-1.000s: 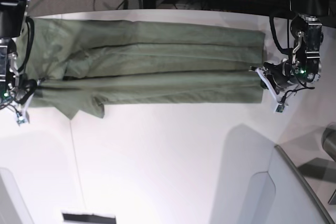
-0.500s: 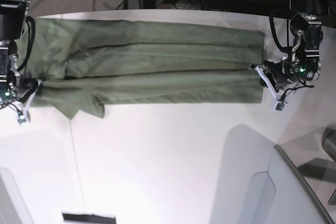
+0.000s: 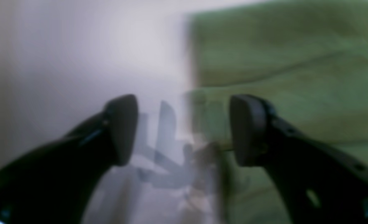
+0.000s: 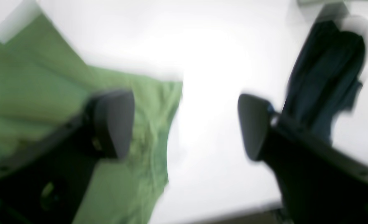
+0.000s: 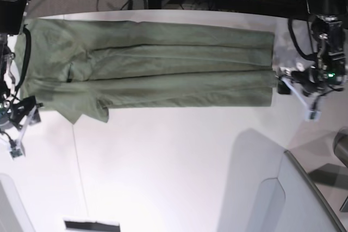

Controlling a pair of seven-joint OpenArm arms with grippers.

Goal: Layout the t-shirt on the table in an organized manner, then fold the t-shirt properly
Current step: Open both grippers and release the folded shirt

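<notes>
Soft cloth on a matt white top

The olive-green cotton t-shirt is seen as soft, matt, creased cloth; the white table beside the claws is smooth and matt; the claw pads appear dark, dull plastic.

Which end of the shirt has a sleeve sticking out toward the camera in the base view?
The end by the right gripper: a sleeve flap juts from the t-shirt there; the opposite end is straight.
</notes>
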